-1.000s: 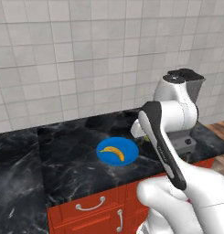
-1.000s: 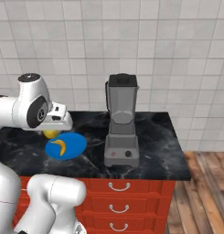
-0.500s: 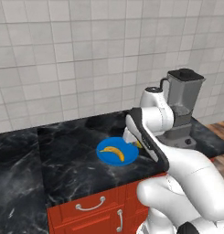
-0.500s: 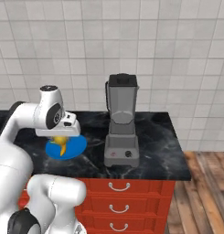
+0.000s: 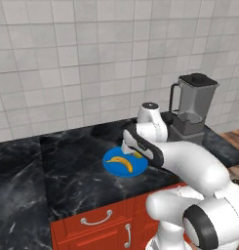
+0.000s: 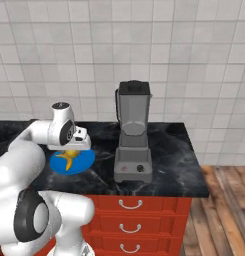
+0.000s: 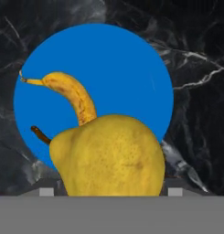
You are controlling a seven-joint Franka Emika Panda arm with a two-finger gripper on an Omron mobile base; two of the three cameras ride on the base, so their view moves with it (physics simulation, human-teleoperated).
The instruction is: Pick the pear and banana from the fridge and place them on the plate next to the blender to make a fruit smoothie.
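- Kitchen sim, mid-task: the white arm is hanging its pincer low over the blue plate, w/ the pear sitting between the jaws, which are standing wide around the fruit; looks like a hold, but actual contact isn't visible.
- The banana is already lying on the plate; in the hand view it is curving from the plate's left side toward the pear, its lower end hidden behind the fruit.
- The plate is sitting on the black marble worktop, just beside the blender, to that blender's left in the right base view.
- Step in hand, by my read: setting the pear down on the plate. The banana is done, so this is prob. the last placement.
- Doing it well: bring the pear down straight and slow till it is resting on bare blue, not on the banana. The free area is looking largest on the plate's right half in the hand view, so a slight shift that way seems wise.
- Release only when the fruit is seated; a roundish pear dropped from height could roll off the rim onto the worktop.
- Spread the jaws fully, then lift straight up, w/o nudging the banana or swinging toward the blender jar.
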